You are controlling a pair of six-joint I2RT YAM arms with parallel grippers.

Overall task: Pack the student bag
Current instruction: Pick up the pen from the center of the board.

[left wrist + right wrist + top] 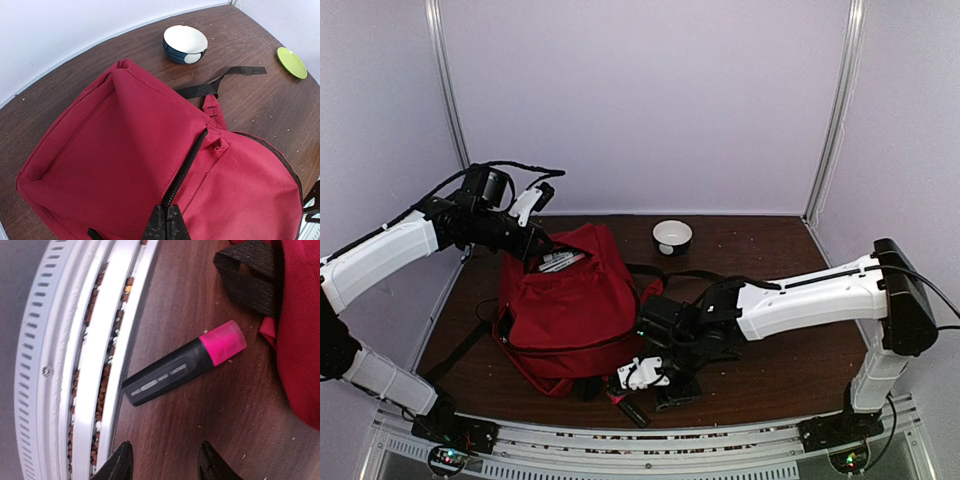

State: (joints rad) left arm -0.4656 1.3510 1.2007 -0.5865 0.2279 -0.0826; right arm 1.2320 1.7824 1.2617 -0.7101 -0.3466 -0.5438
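The student bag (pixel 570 305), a soft red backpack with black straps, lies at the left middle of the table with its top open toward the back. My left gripper (pixel 166 226) is shut on the bag's black zipper edge (pixel 187 162) and holds that edge up; from above this gripper (pixel 535 243) sits at the bag's far rim. A black highlighter with a pink cap (pixel 185 362) lies on the wood by the front rail. My right gripper (pixel 165 465) stands open just short of it, nothing between its fingers (pixel 120 462).
A white bowl with a dark blue outside (pixel 185 43) stands behind the bag, and a small green dish (pixel 292 62) lies further right. Something white (pixel 558 262) shows inside the bag's mouth. A black strap (pixel 220 80) trails across the wood. The metal front rail (pixel 95 365) runs right beside the highlighter.
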